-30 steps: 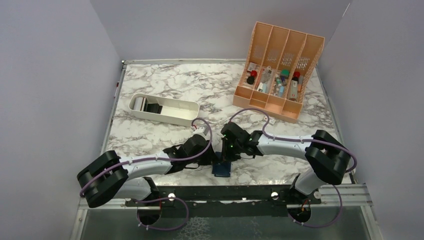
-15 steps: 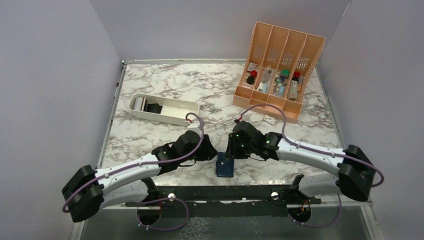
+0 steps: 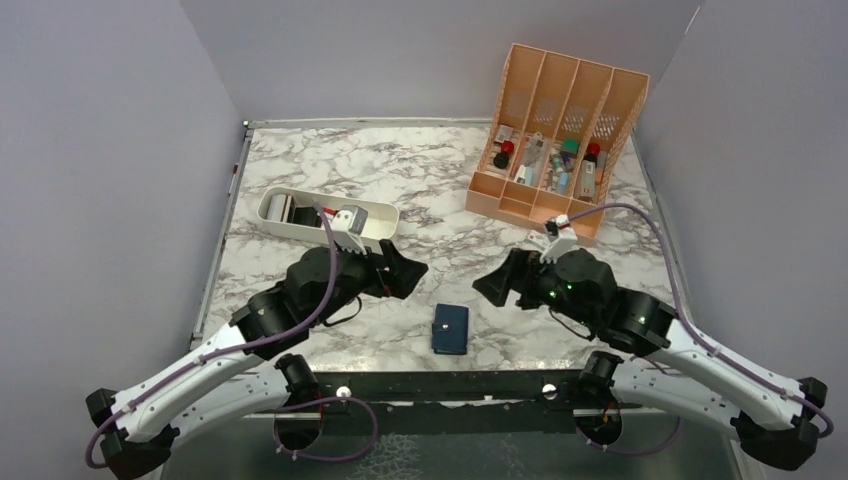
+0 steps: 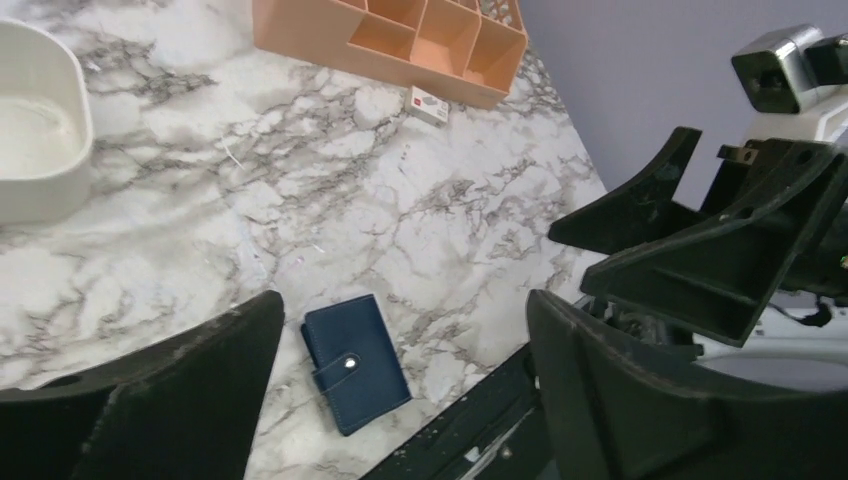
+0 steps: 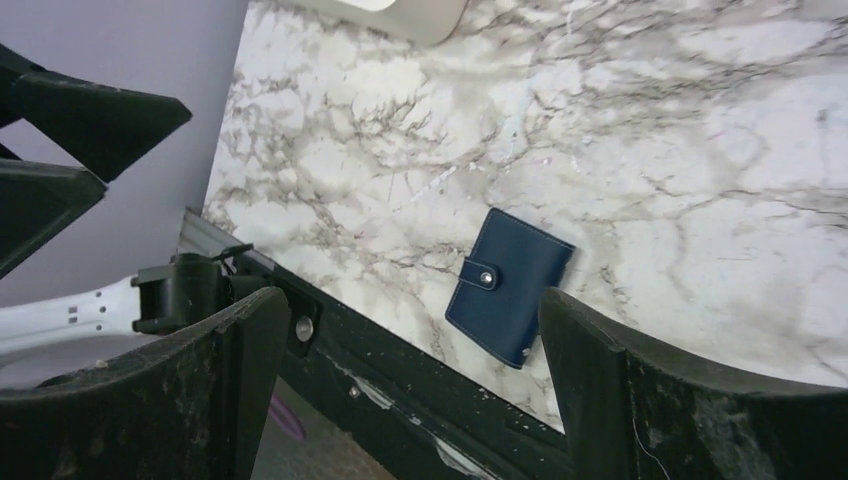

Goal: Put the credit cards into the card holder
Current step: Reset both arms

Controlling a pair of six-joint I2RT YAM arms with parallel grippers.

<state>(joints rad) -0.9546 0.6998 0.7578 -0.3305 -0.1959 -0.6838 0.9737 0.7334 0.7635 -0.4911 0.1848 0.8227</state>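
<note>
The card holder (image 3: 450, 329), a dark navy case with its snap tab fastened, lies shut and flat on the marble near the table's front edge. It also shows in the left wrist view (image 4: 355, 362) and the right wrist view (image 5: 510, 285). My left gripper (image 3: 403, 271) hangs up and to its left, open and holding nothing (image 4: 402, 310). To the holder's right my right gripper (image 3: 497, 284) is raised too, open and holding nothing (image 5: 412, 300). Neither touches the holder. The credit cards are out of view.
A white oblong tray (image 3: 375, 215) stands at the back left, small flat items at its left end, partly behind my left wrist. An orange slotted organizer (image 3: 560, 140) with small bottles fills the back right. A small white box (image 4: 430, 103) lies before it. The table's black front rail (image 5: 400, 390) runs just below the holder.
Both grippers have opened, let go of the card holder and drawn back and up, left arm leftward, right arm rightward. The holder stays shut on the table.
</note>
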